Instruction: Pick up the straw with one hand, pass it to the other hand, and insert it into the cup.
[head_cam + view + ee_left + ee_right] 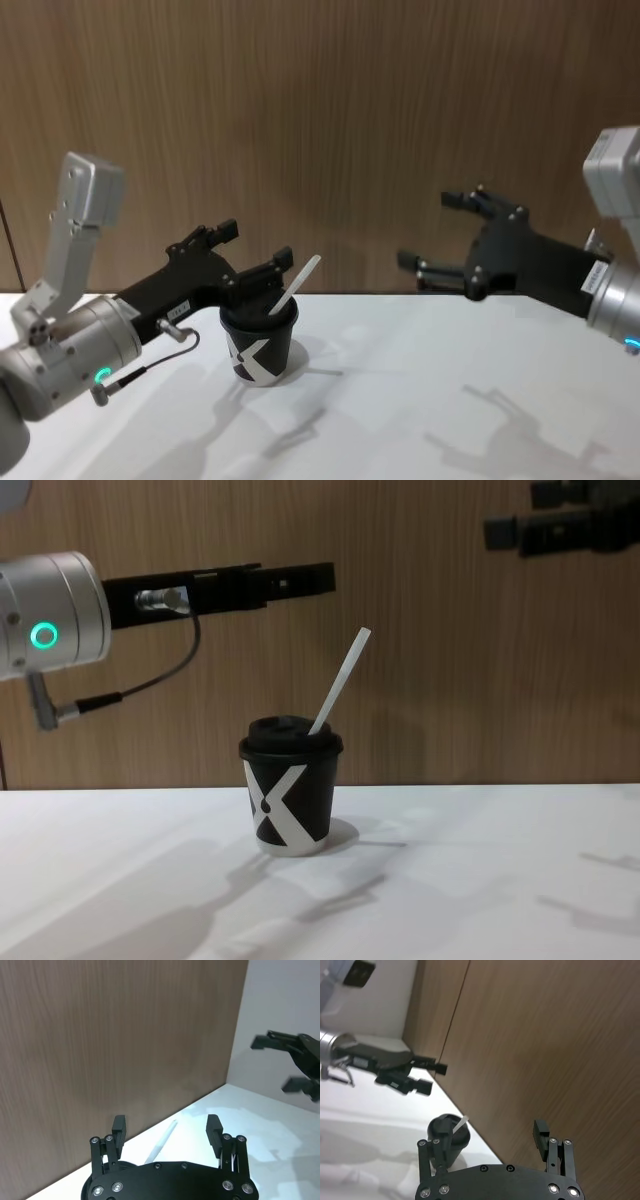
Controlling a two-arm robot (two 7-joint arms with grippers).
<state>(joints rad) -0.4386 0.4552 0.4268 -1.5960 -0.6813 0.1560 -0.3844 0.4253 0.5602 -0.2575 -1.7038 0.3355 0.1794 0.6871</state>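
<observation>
The straw [340, 680] stands in the cup [289, 795], leaning toward 1 o'clock; left hand [256, 262] spread wide above it, right hand [432, 232] wide at 3 o'clock, both empty

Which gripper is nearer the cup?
Left. The left gripper hangs open just above and in front of the cup, where the straw leans. The right gripper is open, raised far off to the cup's right.

— Cup [290, 798]? Black paper, white X, white base rim, domed black lid; upright on the white surface [480, 880].
— Straw [340, 680]? Thin, white, stuck through the lid, leaning right.
</observation>
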